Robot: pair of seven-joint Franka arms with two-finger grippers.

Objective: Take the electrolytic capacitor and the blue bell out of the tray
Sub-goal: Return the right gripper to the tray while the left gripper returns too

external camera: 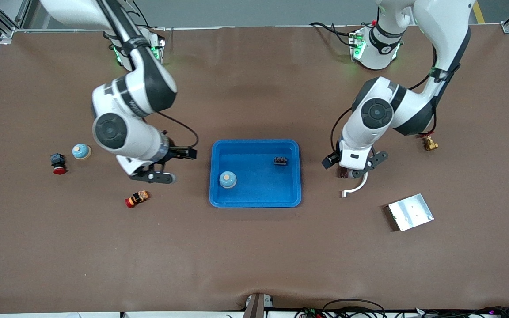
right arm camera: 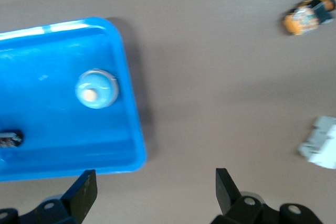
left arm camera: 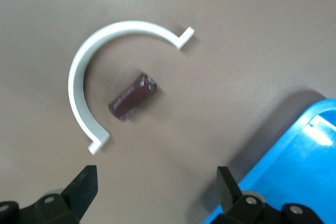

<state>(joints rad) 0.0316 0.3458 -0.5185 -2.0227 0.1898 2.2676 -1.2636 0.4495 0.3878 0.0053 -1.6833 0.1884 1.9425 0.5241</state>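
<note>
**A:** Where is the electrolytic capacitor [left arm camera: 133, 97]?

**B:** Still in the tray [external camera: 254, 142]. It lies on its side, toward the left arm's end. The left gripper [left arm camera: 155, 187] hangs over the desk beside the tray with its fingers [left arm camera: 84, 182] spread wide and holding nothing, so I'd judge that not done yet.

**A:** And the blue bell [external camera: 228, 179]?

**B:** It sits upright in the tray, in the corner nearer the front camera on the right arm's side. The capacitor is in the tray too.

**A:** Why is the right gripper [external camera: 177, 165] there?

**B:** It hovers over the desk just beside the tray's edge with its fingers spread and empty. It looks well placed to reach in for the bell.
</note>
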